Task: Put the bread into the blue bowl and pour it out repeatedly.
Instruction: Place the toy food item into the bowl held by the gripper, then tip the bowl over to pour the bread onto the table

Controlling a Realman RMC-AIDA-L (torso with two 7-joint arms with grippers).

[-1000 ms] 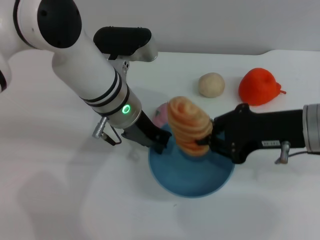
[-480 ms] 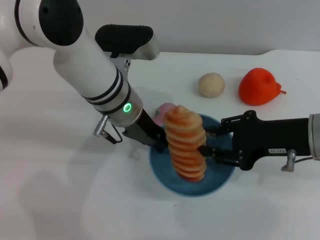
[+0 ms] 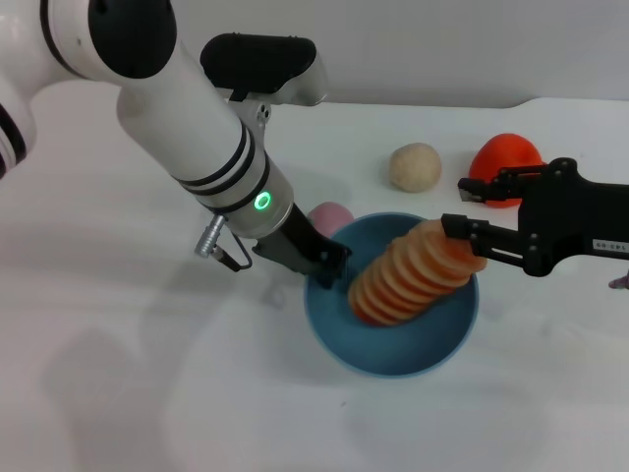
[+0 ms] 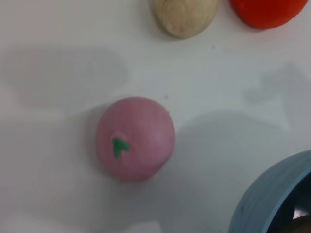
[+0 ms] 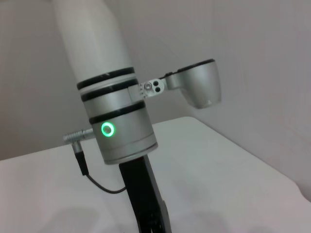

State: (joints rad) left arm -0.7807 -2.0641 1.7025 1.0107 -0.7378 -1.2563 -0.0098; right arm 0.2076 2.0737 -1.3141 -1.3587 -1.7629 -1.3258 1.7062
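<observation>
Bread (image 3: 418, 273) leans inside the blue bowl (image 3: 339, 339); the spread-open right tool (image 3: 460, 210) should clear sideways while the left tool (image 3: 329, 270), clamped on the rim, steadies.

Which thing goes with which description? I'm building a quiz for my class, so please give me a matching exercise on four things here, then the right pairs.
Things:
1. bread
2. pink fruit
3. beige ball
4. left pincer

Descriptions:
A. at the blue bowl's rim
B. on the table beside the red toy
C. leaning inside the blue bowl
D. round, with a small green mark

Pairs: 1-C, 2-D, 3-B, 4-A
</observation>
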